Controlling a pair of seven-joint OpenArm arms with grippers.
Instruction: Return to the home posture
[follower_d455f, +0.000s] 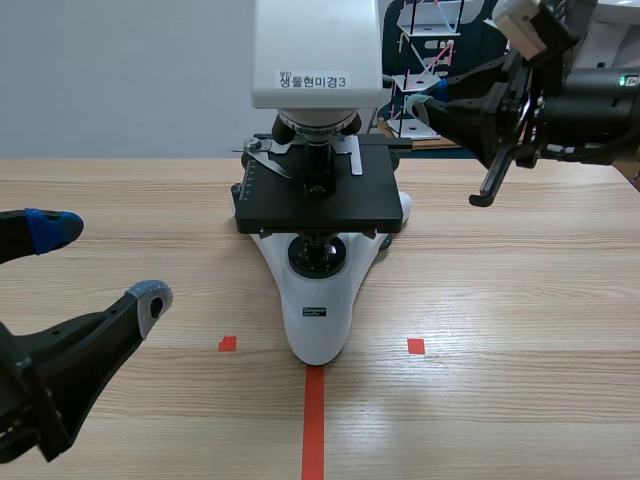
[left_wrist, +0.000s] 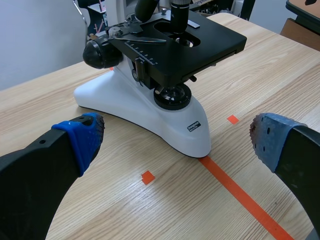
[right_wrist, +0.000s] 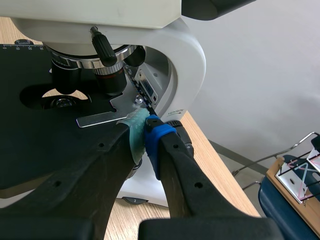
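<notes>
Pale wooden table (follower_d455f: 520, 300), grey wall (follower_d455f: 120, 80) behind. A microscope (follower_d455f: 318, 300) stands centred. The left claw (follower_d455f: 100, 262), spread wide and empty, sits low before it; the right claw (right_wrist: 144, 131), pressed closed on nothing, hangs raised beside its stage (follower_d455f: 320, 210).

Microscope (follower_d455f: 318, 320) blocks the middle; passage either side.

A white microscope (follower_d455f: 316, 320) with a black stage (follower_d455f: 320, 205) stands mid-tabletop (follower_d455f: 520, 300) on light wood, the front tip of its base meeting an orange-red tape line (follower_d455f: 313, 425). A white wire rack (follower_d455f: 425, 60) stands behind it.
</notes>
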